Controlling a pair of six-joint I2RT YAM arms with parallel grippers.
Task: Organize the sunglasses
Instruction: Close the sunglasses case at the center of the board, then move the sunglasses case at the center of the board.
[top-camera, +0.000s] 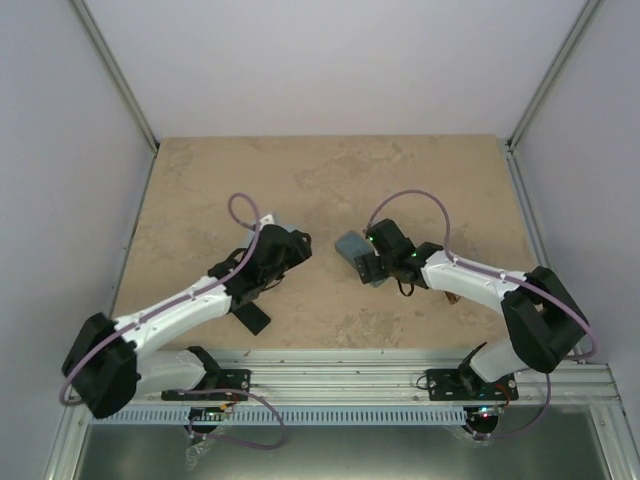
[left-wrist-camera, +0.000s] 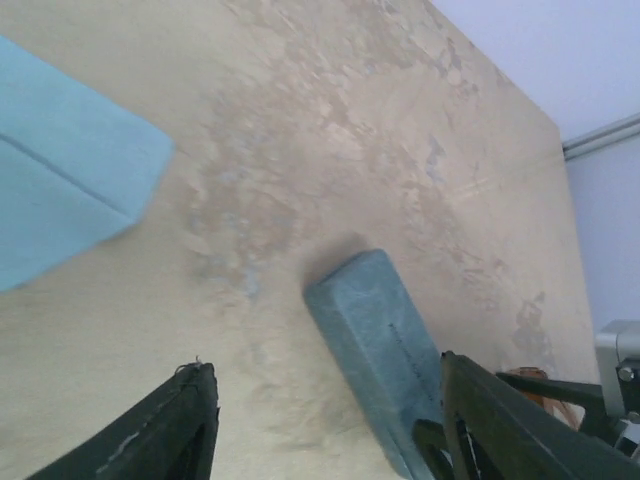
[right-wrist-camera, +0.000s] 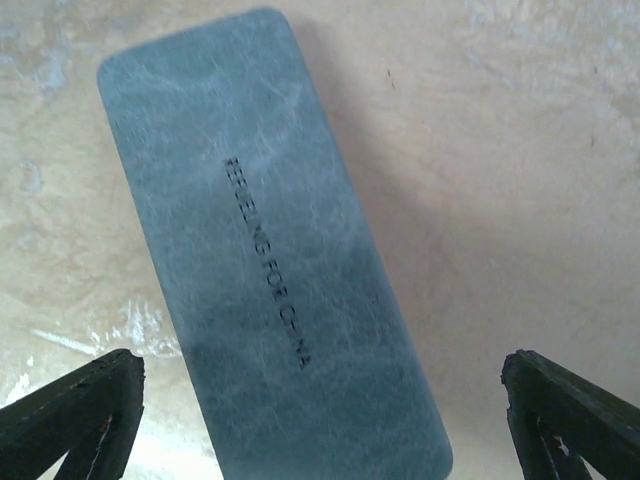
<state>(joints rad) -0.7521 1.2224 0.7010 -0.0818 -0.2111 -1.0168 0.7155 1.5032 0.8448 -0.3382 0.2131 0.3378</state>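
No pair of sunglasses shows in full. A small brown bit peeks from under the right arm, and also shows in the left wrist view; it may be the amber pair. The black pair is hidden. My right gripper is open and hovers over the near end of a grey-blue case, one finger on each side and apart from it. My left gripper is open and empty, a little left of that case.
A light-blue cloth lies beyond the left gripper, and its corner shows in the top view. A black oblong case lies by the left arm. The stone-patterned table ends in walls at the back and sides.
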